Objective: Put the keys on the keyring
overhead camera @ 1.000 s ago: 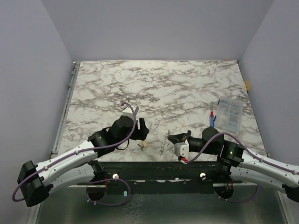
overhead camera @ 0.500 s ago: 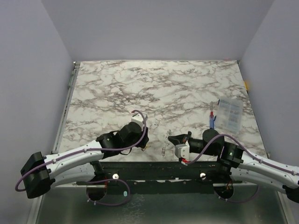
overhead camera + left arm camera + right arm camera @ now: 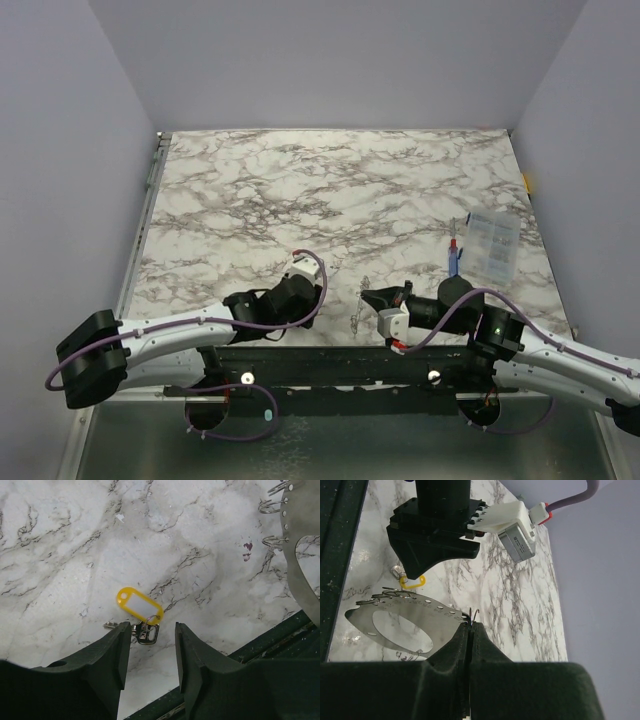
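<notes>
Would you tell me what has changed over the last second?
The left gripper swung toward the near edge, coming down open over the keys and their yellow tag; nothing was grasped. The right gripper stayed shut at the grey disc edge.

Plain lavender-grey walls (image 3: pixel 330 60) enclose a white, grey-veined marble table (image 3: pixel 350 180) under soft, even light.
</notes>
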Tool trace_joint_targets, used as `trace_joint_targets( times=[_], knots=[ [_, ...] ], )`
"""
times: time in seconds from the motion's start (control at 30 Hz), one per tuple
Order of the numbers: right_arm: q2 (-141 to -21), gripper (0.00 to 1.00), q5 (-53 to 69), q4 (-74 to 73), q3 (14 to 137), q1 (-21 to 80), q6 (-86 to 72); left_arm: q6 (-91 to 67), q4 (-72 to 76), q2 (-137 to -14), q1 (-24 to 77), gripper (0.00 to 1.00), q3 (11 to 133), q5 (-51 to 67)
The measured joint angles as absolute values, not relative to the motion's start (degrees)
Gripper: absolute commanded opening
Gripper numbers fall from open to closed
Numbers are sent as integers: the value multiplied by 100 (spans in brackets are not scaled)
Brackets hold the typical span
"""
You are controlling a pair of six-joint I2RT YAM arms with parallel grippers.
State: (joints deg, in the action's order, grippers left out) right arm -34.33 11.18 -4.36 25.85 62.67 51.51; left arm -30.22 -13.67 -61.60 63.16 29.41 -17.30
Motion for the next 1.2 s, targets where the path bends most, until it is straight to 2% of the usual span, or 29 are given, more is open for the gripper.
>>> trace_joint_targets(
  times=[0.2, 1.2],
  knots=[
    [-3404, 1, 1100, -436, 2585, 6267, 5148, -3151, -1194, -6261, 6326, 39, 2797, -1743],
    [-3498, 1, 1094, -432, 2543, 6267, 5041, -3227, -458, -6755, 6351, 32, 2436, -1743]
  ],
)
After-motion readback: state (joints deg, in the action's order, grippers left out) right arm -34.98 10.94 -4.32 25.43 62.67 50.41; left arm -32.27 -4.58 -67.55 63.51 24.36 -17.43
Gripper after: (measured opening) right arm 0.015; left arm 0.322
